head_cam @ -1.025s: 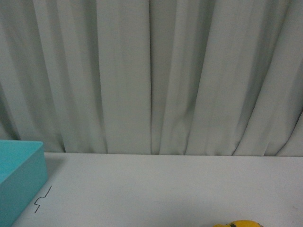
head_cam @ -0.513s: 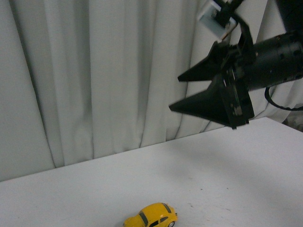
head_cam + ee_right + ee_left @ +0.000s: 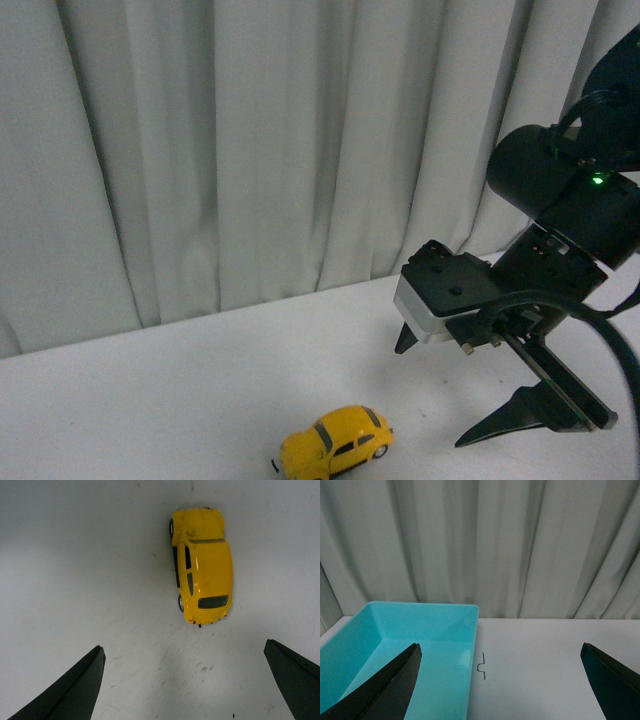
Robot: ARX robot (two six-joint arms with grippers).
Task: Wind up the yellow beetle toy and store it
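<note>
The yellow beetle toy [image 3: 335,443] stands on its wheels on the white table [image 3: 150,400], near the front edge of the front view. My right gripper [image 3: 437,390] is open and empty. It hangs low over the table, just right of the toy and apart from it. In the right wrist view the toy [image 3: 202,565] lies ahead of the open gripper [image 3: 185,645], outside the gap between the fingers. My left gripper [image 3: 500,647] is open and empty over the table beside the teal bin [image 3: 420,630]. The left arm is out of the front view.
The open teal bin stands at the table's left side with nothing visible inside. A small black squiggle mark [image 3: 481,665] lies on the table beside it. Grey curtains [image 3: 250,150] hang behind the table's far edge. The tabletop shows faint scuffs [image 3: 200,670].
The front view has swung from the teal bin's side to the toy. My open right gripper has come down from curtain height to just above the table, right of the toy.
</note>
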